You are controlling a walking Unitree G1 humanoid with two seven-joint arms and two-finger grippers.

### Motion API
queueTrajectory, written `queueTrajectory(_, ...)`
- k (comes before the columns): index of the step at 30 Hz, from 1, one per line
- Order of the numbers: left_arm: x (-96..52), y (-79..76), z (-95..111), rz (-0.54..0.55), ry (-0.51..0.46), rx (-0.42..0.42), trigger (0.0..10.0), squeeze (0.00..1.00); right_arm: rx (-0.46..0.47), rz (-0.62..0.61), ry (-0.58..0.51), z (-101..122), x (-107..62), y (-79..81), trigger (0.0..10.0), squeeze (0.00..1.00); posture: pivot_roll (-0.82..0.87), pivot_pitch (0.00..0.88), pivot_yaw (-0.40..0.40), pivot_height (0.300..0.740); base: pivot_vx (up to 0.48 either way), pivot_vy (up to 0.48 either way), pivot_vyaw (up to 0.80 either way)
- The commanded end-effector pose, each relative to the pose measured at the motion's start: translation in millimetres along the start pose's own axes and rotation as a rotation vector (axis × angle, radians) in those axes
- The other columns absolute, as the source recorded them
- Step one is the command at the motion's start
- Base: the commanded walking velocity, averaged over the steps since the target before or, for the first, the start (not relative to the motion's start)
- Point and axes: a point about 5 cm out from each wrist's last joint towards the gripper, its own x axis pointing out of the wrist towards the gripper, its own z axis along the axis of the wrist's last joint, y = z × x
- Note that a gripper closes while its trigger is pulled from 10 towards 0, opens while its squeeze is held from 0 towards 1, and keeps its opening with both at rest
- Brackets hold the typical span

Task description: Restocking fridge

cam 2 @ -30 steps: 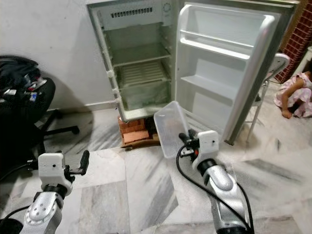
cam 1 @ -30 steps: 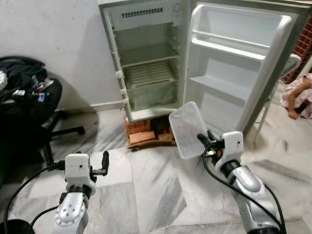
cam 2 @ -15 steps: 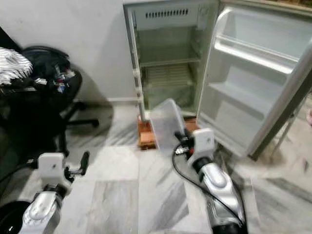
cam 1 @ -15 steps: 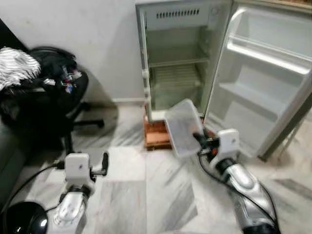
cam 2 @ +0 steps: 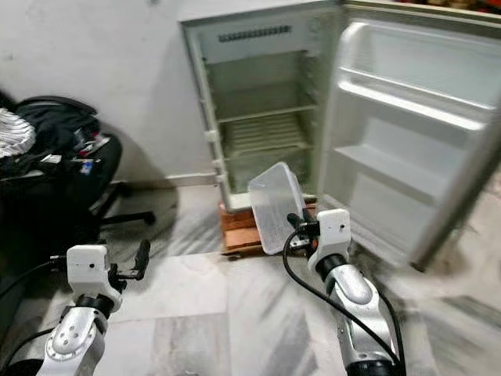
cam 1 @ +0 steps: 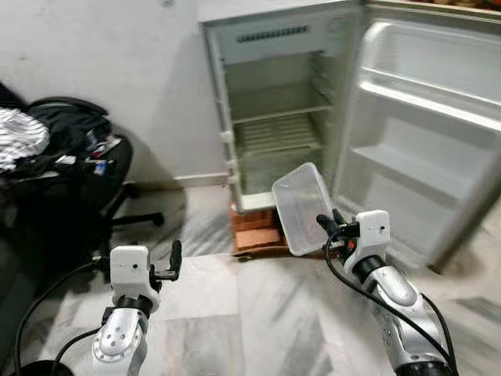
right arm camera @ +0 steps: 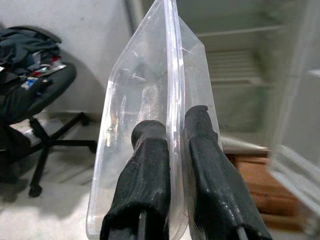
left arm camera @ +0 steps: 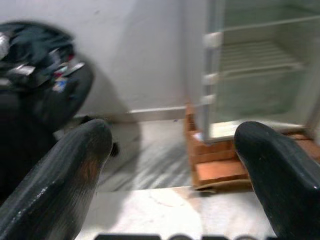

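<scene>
While the robot stands before the open fridge (cam 1: 274,125), the right gripper (cam 1: 329,227) pinches the rim of an empty clear container (cam 1: 302,207), its fingers (right arm camera: 150,175) clamped on either side of the thin plastic wall. The container is held tilted up in the air, low in front of the fridge's bottom edge and just above the bricks (cam 1: 254,231) the fridge stands on. The left gripper (cam 1: 174,258) is held forward at the robot's left with its fingers spread wide and nothing between them.

Compared with half a second ago, the fridge sits more centrally in the head view and the chair (cam 1: 70,168) piled with clothes has slid toward the left edge; the whole scene has shifted, so the camera has turned and the things themselves have not moved. The container keeps the same place relative to the gripper, so the hold looks secure. The robot now seems better squared to the fridge's wire shelves (cam 1: 278,133), which are bare. The container is not yet inside; reaching forward and up to a shelf is probably next.
</scene>
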Motion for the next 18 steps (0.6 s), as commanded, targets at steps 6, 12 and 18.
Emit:
queueTrajectory(6,0.3,-1.0,-0.8,-0.001,0.002,-0.007,10.0,0.00,-0.008,0.027,-0.024,4.2,3.0,9.1,10.0,0.00,-0.05,0.079,0.059,0.740,0.322,0.356,0.00)
queueTrajectory(12,1.5,-2.4,-1.2,-0.012,0.000,0.010,10.0,0.00,-0.024,0.016,-0.044,9.1,6.1,7.6,10.0,0.00,-0.05,0.078,0.059,0.740,0.391,0.176,0.00)
queueTrajectory(18,2.6,-5.4,-1.5,-0.024,0.006,0.025,10.0,0.00,-0.033,-0.005,-0.056,11.3,6.8,5.4,10.0,0.00,-0.05,0.079,0.059,0.740,0.480,0.000,0.00)
